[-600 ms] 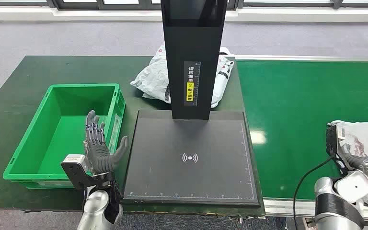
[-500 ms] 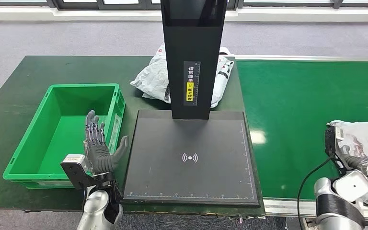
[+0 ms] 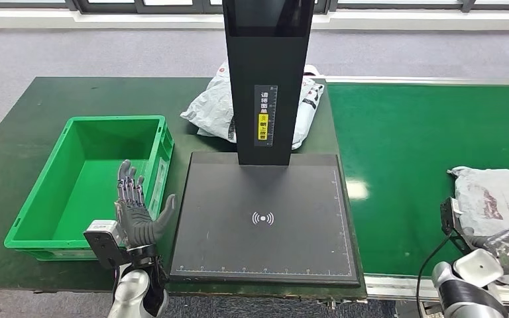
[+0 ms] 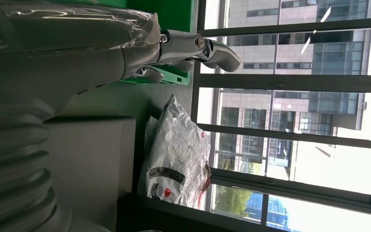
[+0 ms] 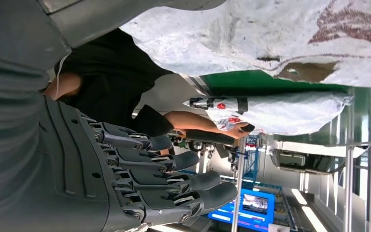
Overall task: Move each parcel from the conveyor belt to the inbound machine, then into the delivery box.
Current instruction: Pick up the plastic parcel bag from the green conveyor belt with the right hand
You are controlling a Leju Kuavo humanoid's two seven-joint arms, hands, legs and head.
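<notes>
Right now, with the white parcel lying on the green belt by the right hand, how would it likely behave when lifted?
The parcel looks like a crumpled poly mailer, so it will probably sag and fold rather than stay flat. Its glossy, wrinkled film suggests it could slip in the right hand. It lies low and shapeless on the conveyor belt, so it is unlikely to roll.

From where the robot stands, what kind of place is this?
Probably a parcel-sorting station set up in a lab or demo hall. A green conveyor belt carries a bagged parcel, a black scanning machine with a tall post stands in the middle, and a green box waits beside it.
</notes>
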